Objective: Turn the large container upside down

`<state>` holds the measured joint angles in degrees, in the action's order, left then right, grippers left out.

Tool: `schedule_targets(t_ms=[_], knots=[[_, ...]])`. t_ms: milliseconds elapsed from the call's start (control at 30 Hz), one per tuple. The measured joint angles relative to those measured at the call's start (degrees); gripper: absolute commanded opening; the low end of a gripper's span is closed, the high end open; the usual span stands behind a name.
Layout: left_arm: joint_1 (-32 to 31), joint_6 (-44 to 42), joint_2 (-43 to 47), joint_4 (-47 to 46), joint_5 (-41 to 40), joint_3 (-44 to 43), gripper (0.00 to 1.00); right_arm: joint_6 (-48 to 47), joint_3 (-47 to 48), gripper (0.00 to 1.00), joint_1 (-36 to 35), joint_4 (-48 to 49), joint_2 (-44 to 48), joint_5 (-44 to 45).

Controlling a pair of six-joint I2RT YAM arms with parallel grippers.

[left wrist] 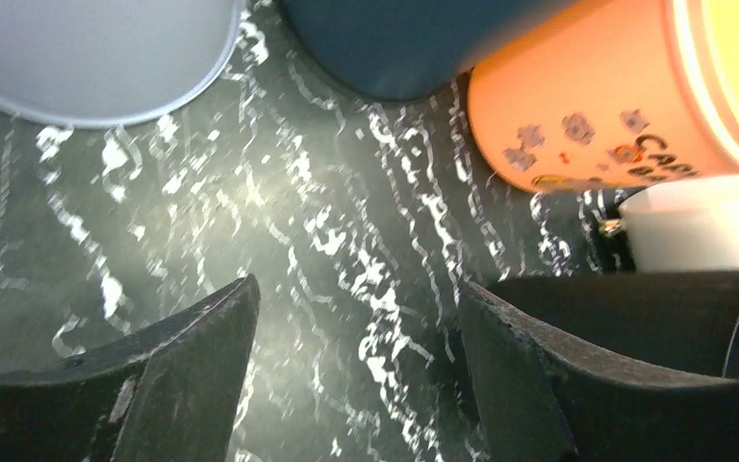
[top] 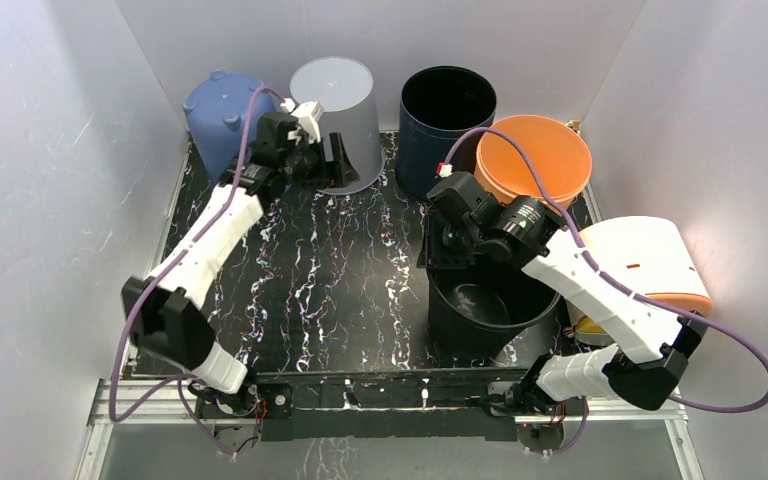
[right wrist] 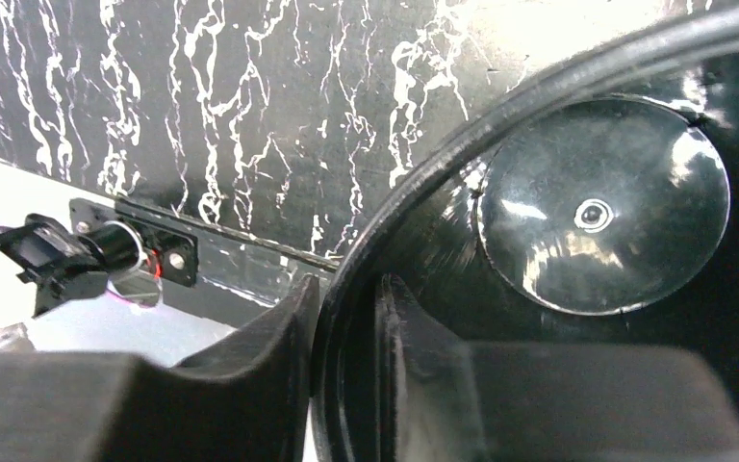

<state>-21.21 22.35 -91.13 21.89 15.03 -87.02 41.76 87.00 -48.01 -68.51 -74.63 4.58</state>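
**A:** What has the right gripper (right wrist: 346, 289) got?

**B:** Its jaws are drawn narrow across the rim of the large round black plastic container (top: 472, 300). One finger (right wrist: 269, 337) is outside the wall and the other inside, and it looks pinched on that wall. The container stands upright, mouth up, at the near right of the black white-veined tabletop (top: 340, 260).

**A:** So how should it do the flip well?

**B:** I'd want the pinch firm before any lift, because a thin rim hold can let the tub pivot. Raise it clear of the tabletop first. Then roll the wrist so the mouth goes down, keeping off the cream-coloured plastic tub (top: 640, 265) lying just beside it on the right.

**A:** And the left gripper (left wrist: 358, 289)?

**B:** It is wide open and empty, hovering over the tabletop at the back left, near the pale grey translucent bucket (top: 345, 105). It could steady the far wall if the container swings.
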Motion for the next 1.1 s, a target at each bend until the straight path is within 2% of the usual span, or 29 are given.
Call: schedule_targets(t_ms=[33, 67, 267, 400, 633, 767, 867, 1000, 1100], knots=[[0.28, -0.7, 2.38, 1.55, -0.31, 1.6, 0.75, 0.28, 0.04, 0.03, -0.02, 0.15, 0.0, -0.07], [1.07, -1.33, 4.61, 3.26, -0.55, 2.99, 0.75, 0.26, 0.17, 0.0, -0.11, -0.02, 0.0, -0.04], [12.09, -0.7, 11.96, 10.43, -1.25, 8.17, 0.76, -2.51, 2.38, 0.0, -0.57, -0.2, -1.33, 0.68], [13.11, 1.33, 15.93, 14.82, -2.32, 7.78, 0.76, -3.13, 5.4, 0.0, -2.08, 2.56, -5.66, -0.94], [12.5, 3.06, 19.3, 18.82, -7.37, -1.51, 0.77, -3.69, 10.93, 0.0, -4.37, 16.35, -13.51, -8.76], [12.52, 3.1, 19.17, 22.03, -15.69, -8.5, 0.84, -2.25, 12.5, 0.0, -4.63, 29.79, -17.18, -15.37], [12.79, 3.02, 19.65, 23.85, -22.64, -11.69, 0.87, 0.61, 7.28, 0.0, -4.48, 42.97, -17.22, -20.06], [12.98, 2.95, 20.94, 25.27, -26.56, -12.76, 0.88, 5.88, -4.57, 0.0, -3.39, 55.95, -16.57, -24.63], [12.96, 2.93, 21.44, 25.62, -26.16, -12.74, 0.88, 9.11, -13.46, 0.0, -2.03, 58.51, -14.16, -26.99]])
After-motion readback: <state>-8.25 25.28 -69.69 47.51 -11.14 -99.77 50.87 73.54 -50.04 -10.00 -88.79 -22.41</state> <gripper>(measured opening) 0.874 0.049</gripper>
